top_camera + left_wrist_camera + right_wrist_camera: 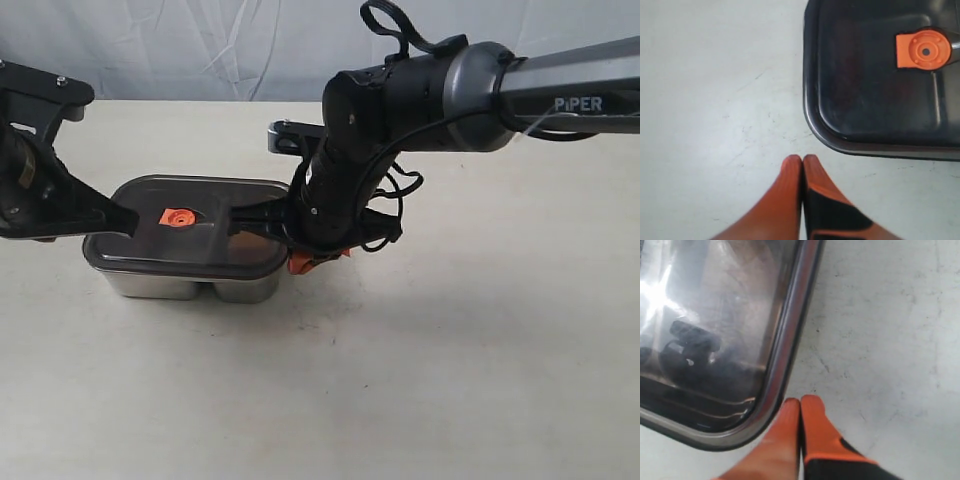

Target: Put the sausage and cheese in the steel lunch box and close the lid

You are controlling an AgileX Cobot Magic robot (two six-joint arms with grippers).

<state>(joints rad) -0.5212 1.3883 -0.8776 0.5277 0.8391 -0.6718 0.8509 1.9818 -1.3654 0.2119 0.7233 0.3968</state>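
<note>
Lid (185,243) is smoky dark, its valve (178,217) orange; box (170,284) shiny silver; left hand (802,160) and right hand (800,402) orange and black; desk (450,350) off-white.

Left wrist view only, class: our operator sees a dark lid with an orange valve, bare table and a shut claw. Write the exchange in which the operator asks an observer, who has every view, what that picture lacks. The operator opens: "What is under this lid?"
Observer: The lid covers the steel lunch box; the exterior view shows its shiny walls below the rim.
Operator: Where is the other arm?
Observer: At the box's opposite end. The right claw is shut, its tips beside the lid's corner, holding nothing.
</note>
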